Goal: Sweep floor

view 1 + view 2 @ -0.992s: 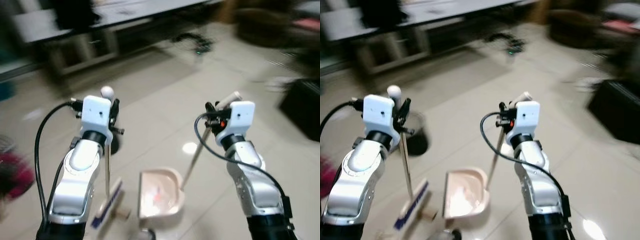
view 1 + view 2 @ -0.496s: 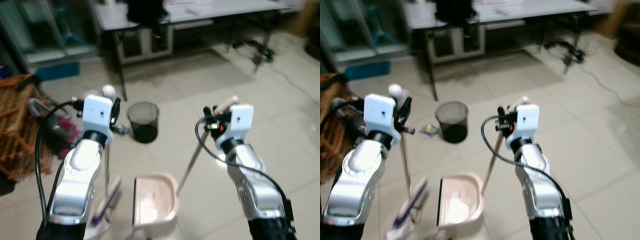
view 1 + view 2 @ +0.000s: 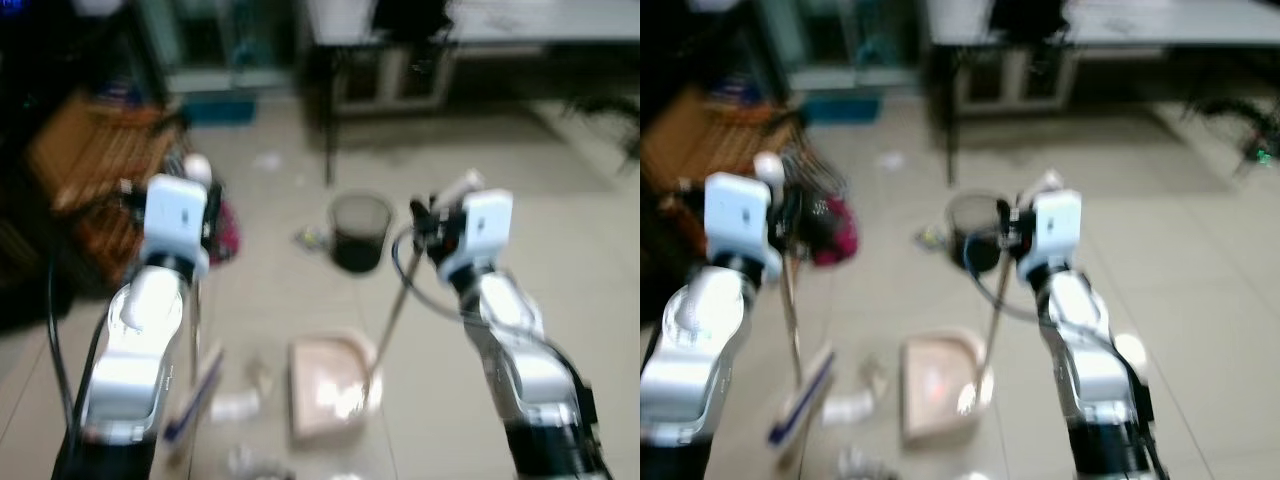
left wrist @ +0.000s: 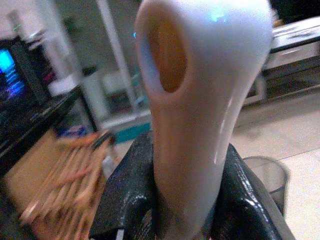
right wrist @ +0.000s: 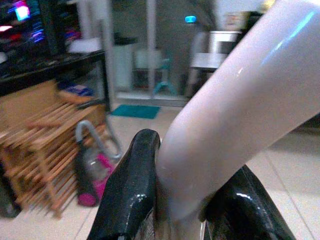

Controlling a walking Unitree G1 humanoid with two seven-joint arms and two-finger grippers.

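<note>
Broom (image 3: pixel 198 375) stands nearly upright on the tiled floor (image 3: pixel 590 260), its pale handle top clamped between the left gripper (image 4: pixel 182 200) fingers, its blue-edged head smeared by blur. Beside it the pink dustpan (image 3: pixel 325 385) rests on the floor, its long handle gripped by the right gripper (image 5: pixel 175 205). Small pale litter (image 3: pixel 235 405) near the broom head is too blurred to identify. Farther off stand a dark mesh bin (image 3: pixel 358 232), a wooden rack (image 3: pixel 90 190) and a table (image 3: pixel 480 20). No writing is legible.
</note>
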